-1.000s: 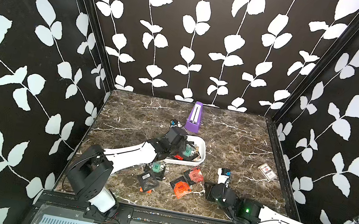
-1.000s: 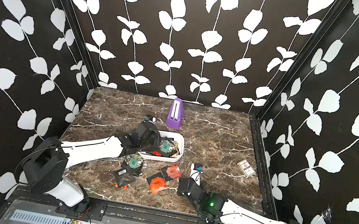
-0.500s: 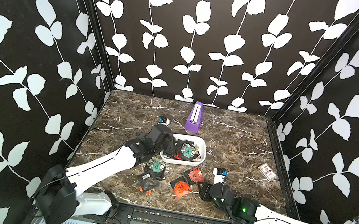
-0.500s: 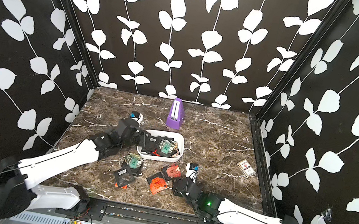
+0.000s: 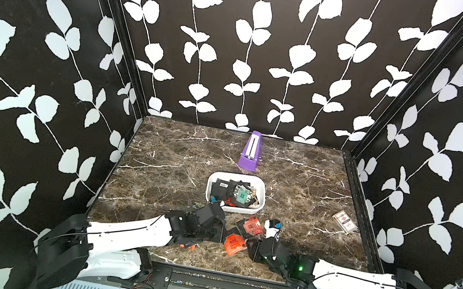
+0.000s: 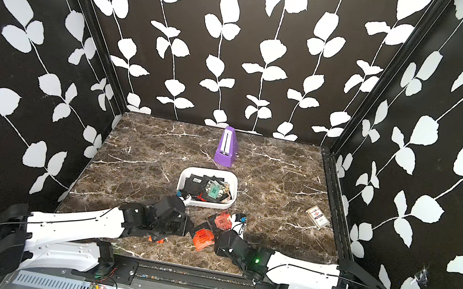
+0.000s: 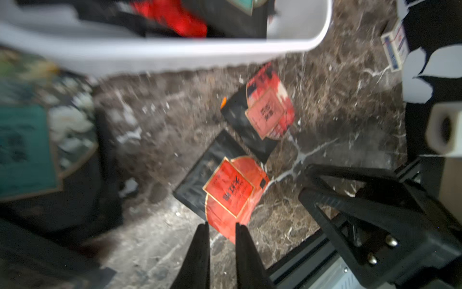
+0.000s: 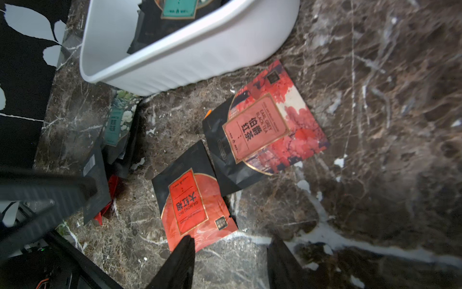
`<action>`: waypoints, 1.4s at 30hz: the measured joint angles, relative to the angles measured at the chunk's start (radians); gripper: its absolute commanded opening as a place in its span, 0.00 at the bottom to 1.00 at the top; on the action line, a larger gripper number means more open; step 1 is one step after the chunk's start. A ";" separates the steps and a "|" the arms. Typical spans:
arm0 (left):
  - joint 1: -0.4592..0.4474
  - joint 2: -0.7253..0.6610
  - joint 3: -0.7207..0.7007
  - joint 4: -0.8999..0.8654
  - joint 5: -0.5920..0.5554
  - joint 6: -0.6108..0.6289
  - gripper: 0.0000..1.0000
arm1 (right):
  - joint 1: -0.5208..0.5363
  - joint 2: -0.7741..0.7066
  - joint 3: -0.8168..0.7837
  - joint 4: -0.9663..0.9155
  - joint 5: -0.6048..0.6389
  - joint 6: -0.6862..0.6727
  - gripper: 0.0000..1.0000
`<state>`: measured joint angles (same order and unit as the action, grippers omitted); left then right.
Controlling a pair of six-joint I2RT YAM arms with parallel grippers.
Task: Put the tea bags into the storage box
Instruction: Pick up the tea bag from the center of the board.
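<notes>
The white storage box (image 5: 262, 193) (image 6: 235, 186) sits mid-table and holds several tea bags (image 5: 240, 194). On the marble in front of it lie an orange tea bag (image 5: 234, 242) (image 8: 197, 205) and a red one (image 5: 251, 226) (image 8: 262, 125). A green tea bag (image 8: 120, 117) lies by the box wall. My left gripper (image 7: 222, 226) hovers low in front of the box, over more sachets. A narrow gap shows between its jaws, with nothing in it. My right gripper (image 8: 231, 241) is open, and one fingertip (image 8: 186, 246) overlaps the orange bag's near edge.
A purple wedge (image 5: 249, 151) stands behind the box. A flat card pack (image 5: 344, 222) lies near the right wall. Both arms reach in from the front edge and nearly meet around the loose sachets. Patterned walls close three sides.
My left gripper has pulled back from over the box to the table in front of it, its jaws narrowing. The right gripper has edged towards the orange bag and opened a little wider.
</notes>
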<state>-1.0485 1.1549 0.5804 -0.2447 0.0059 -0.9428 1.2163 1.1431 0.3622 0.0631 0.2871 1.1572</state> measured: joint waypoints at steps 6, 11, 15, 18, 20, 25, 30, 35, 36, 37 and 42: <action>-0.011 0.119 -0.001 0.101 0.023 -0.041 0.05 | 0.011 0.053 0.002 0.035 -0.007 0.023 0.45; -0.016 0.190 0.005 0.138 0.031 -0.051 0.00 | 0.015 0.104 0.006 0.059 -0.012 0.029 0.45; -0.017 0.216 0.007 0.139 0.026 -0.053 0.00 | 0.015 0.129 0.014 0.073 -0.016 0.029 0.45; -0.017 0.216 0.007 0.139 0.015 -0.053 0.00 | 0.015 0.137 0.020 0.083 -0.016 0.029 0.45; -0.017 0.218 0.008 0.137 0.004 -0.052 0.00 | 0.015 0.139 0.023 0.087 -0.016 0.029 0.45; -0.017 0.248 0.008 0.143 -0.013 -0.052 0.00 | 0.016 0.150 0.026 0.092 -0.019 0.030 0.45; -0.017 0.288 0.010 0.166 -0.016 -0.051 0.00 | 0.020 0.176 0.037 0.089 -0.028 0.030 0.45; -0.017 0.290 0.010 0.169 -0.025 -0.047 0.00 | 0.027 0.197 0.052 0.092 -0.035 0.037 0.45; -0.017 0.291 0.010 0.169 -0.027 -0.043 0.00 | 0.027 0.200 0.053 0.094 -0.035 0.039 0.45; -0.017 0.292 0.010 0.168 -0.027 -0.040 0.00 | 0.027 0.204 0.056 0.096 -0.035 0.042 0.45; -0.018 0.293 0.010 0.169 -0.028 -0.033 0.00 | 0.027 0.224 0.066 0.111 -0.033 0.051 0.46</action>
<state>-1.0664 1.4483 0.5903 -0.0761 -0.0219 -0.9760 1.2438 1.3674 0.4282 0.1738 0.2539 1.2083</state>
